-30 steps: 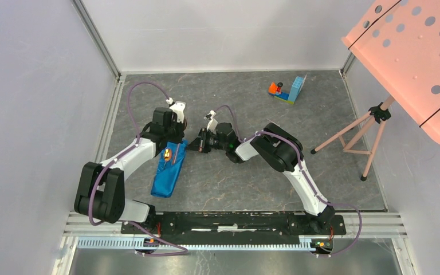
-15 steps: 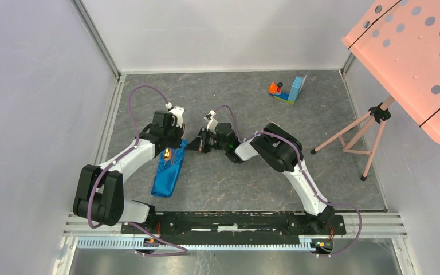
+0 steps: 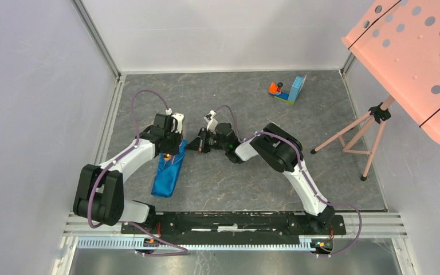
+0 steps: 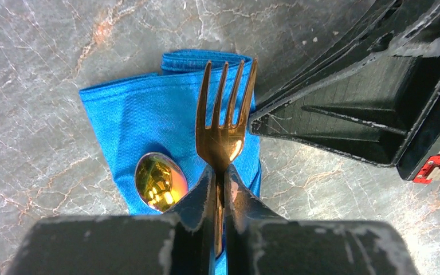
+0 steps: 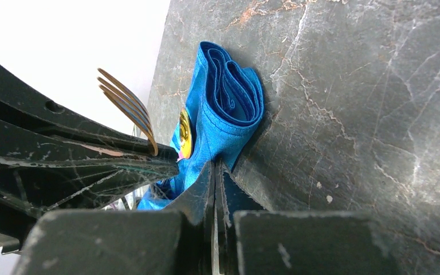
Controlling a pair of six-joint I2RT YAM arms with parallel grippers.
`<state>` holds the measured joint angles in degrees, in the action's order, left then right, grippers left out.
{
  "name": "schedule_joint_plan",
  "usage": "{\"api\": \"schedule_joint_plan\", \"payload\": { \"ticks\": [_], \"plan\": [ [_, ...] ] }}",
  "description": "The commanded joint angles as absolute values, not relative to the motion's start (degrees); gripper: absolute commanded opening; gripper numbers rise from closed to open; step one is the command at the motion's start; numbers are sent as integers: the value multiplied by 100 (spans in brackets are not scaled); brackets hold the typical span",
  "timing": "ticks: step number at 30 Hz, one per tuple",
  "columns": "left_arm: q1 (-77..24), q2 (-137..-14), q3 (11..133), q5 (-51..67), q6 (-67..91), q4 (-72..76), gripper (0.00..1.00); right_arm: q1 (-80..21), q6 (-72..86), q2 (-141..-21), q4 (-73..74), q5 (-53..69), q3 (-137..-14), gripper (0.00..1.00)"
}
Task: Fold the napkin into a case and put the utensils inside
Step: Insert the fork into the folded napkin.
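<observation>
Now | fork [image 4: 221,136] glossy copper (four tines) | napkin [image 4: 132,114] ribbed blue folds

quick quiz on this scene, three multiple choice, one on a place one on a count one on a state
1. Where does the spoon lie? A on the napkin B in a cup C on a plate
2. How many tines has the fork? A two B four C six
3. How do the left jaws stand? A wide open B shut on the fork's handle C shut on the spoon
Answers: 1 A, its bowl rests on blue cloth; 2 B, four tines show in the left wrist view; 3 B, they pinch the handle just below the fork's head.
</observation>
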<state>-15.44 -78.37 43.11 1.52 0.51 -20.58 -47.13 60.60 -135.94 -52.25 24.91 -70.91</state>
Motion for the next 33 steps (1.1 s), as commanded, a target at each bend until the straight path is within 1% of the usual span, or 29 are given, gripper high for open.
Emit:
{"api": "schedule_joint_plan", "payload": {
  "ticks": [1,11,14,16,19,22,24,25,26,28,30,31,33],
  "plan": [
    [-1503,-7921,4603,178,303,-2462,10,-4740,5934,-13522,-5275,2334,-7148,0],
    [-1503,-8369,4793,195,255,-2714,12,-4737,5893,-13474,-5235,2302,-7140,0],
    [-1503,-8500,4859,201,255,-2770,14,-4743,5893,-13481,-5233,2288,-7142,0],
    [-1502,-8553,4893,171,263,-2792,18,-4740,5889,-13482,-5250,2294,-7148,0],
    [-1502,-8523,4881,119,277,-2795,30,-4752,5882,-13459,-5282,2315,-7154,0],
    [-1501,-8337,4798,22,264,-2728,38,-4751,5780,-13421,-5164,2292,-7189,0],
    [-1498,-8158,4761,18,264,-2722,42,-4754,5754,-13397,-5138,2298,-7201,0],
    [-1498,-8047,4739,17,264,-2721,43,-4754,5736,-13371,-5085,2296,-7198,2],
    [-1498,-7899,4725,18,264,-2728,45,-4755,5700,-13328,-4999,2280,-7195,5],
    [-1502,-7593,4758,18,255,-2795,47,-4750,5625,-13209,-4840,2283,-7172,19],
    [-1498,-7170,4839,-147,294,-2875,50,-4751,5412,-12980,-4515,2303,-7142,28],
    [-1498,-6911,4891,-173,359,-2892,54,-4754,5213,-12791,-4185,2266,-7121,32],
    [-1503,-6357,5003,-237,571,-2863,65,-4754,4656,-12374,-3400,2187,-7117,40]
  ]
}}
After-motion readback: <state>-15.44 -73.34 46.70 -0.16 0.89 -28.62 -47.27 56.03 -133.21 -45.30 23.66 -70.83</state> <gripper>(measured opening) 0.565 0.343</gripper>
